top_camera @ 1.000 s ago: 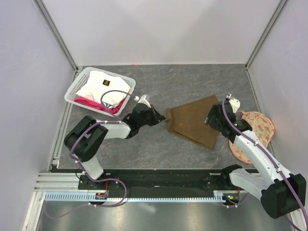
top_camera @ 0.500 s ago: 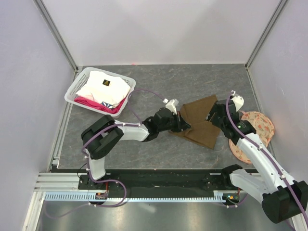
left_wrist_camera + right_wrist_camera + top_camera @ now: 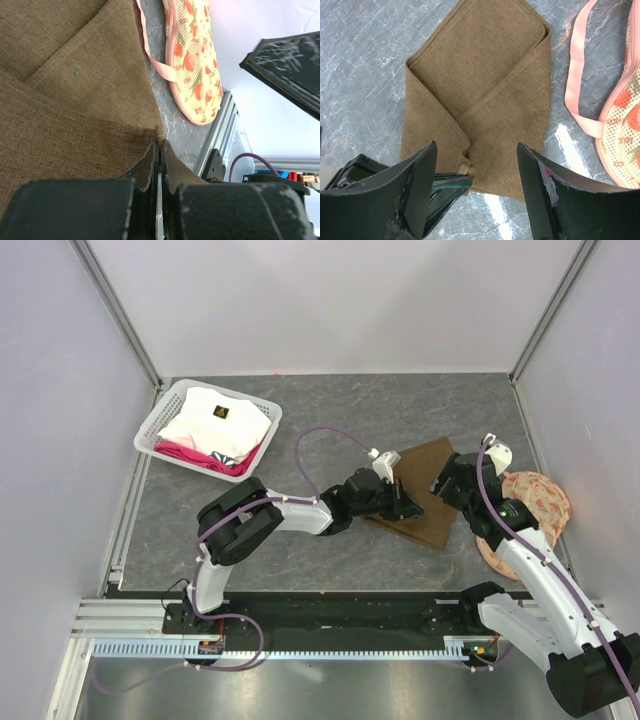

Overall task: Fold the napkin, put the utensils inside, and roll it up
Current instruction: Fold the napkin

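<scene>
A folded olive-brown napkin lies on the grey surface, right of centre in the overhead view. The left tool, fingers together, pinches the napkin's folded-over corner. The right tool hovers above it, fingers apart.

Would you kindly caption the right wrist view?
Open right pincer over folded napkin, left pincer pinching its corner.

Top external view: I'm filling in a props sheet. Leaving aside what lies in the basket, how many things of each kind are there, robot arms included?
Robot arms: 2, the left arm and the right arm
Olive-brown napkin: 1
Peach floral fabric piece: 1
White basket: 1
Total: 5
</scene>
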### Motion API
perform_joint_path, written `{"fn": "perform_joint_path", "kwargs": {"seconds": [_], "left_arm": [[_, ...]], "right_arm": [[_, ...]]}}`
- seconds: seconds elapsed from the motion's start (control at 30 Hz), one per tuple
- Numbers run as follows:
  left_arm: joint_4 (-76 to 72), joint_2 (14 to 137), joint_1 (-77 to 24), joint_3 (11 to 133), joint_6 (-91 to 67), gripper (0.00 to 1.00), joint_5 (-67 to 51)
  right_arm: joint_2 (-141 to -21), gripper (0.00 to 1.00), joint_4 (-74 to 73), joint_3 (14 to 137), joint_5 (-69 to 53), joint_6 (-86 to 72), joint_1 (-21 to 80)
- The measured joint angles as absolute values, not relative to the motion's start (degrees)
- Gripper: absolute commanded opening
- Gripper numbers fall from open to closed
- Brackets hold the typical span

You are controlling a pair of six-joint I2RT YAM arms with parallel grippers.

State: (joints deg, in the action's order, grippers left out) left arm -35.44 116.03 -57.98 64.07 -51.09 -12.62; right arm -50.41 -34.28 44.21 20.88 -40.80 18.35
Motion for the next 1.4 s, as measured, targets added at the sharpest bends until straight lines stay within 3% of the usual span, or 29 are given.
{"fn": "perform_joint_path", "kwargs": {"seconds": [1.23,1.3,1.4], "left_arm": [[-36.97,126.3,-63.94,71.75,-46.06,0.02,-11.62],[-36.99,126.43,-64.2,71.79,-45.78,0.1,-11.07],[-36.71,127.2,-64.49,72.38,-45.36,0.38,-10.87]], "right_arm": [[-47.64,0.73,-34.33,42.02,21.06,-42.26,18.35],[-47.62,0.73,-34.33,41.98,21.06,-42.26,18.35],[-47.62,0.73,-34.35,41.91,21.06,-42.26,18.35]]}}
